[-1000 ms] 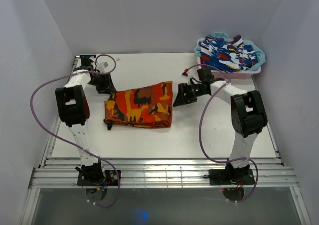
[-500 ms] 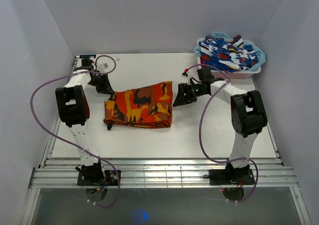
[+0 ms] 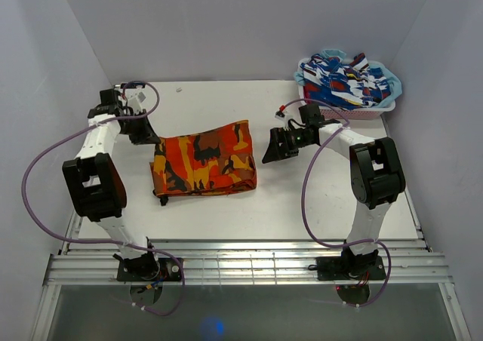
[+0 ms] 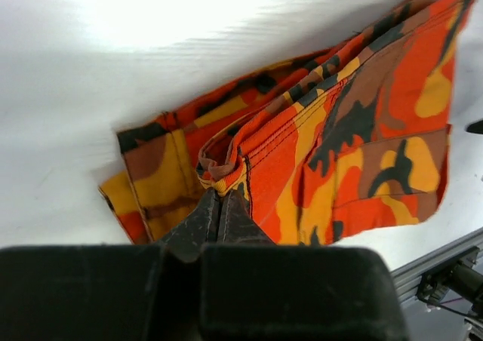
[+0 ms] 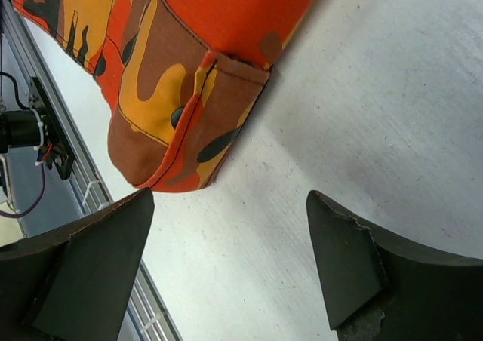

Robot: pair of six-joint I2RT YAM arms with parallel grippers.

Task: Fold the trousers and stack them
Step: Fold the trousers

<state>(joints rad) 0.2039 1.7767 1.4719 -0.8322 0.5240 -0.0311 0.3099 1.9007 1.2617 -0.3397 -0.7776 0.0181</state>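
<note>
Now that its fingers are pressed together, the left gripper [image 4: 219, 199] pinches a stitched edge of the trousers [image 4: 339, 130]; a second ago it stood half spread beside that edge. In the top view this left gripper [image 3: 148, 138] sits at the bundle's 10 o'clock corner. The left arm has swung outward toward 9 o'clock since the earlier frame, elbow now nearer the table edge.

The trousers [image 3: 204, 164] lie folded in a rough rectangle just to the 9 o'clock side of the table's middle. Compared with before, the bundle has shifted slightly toward 9 o'clock and its left edge looks pulled up. A dark drawstring end pokes out at its 7 o'clock corner.

The right gripper [image 3: 273, 148] is spread wide, off the cloth at the bundle's 3 o'clock side, barely moved since earlier. The right wrist view shows the right gripper [image 5: 226, 205] over bare table [image 5: 362, 92], a pocket corner of the trousers [image 5: 173, 24] ahead, not touched.

A basket [image 3: 355, 113] of blue-white-red clothes [image 3: 343, 77] stands at the table's 2 o'clock corner, unchanged.
</note>
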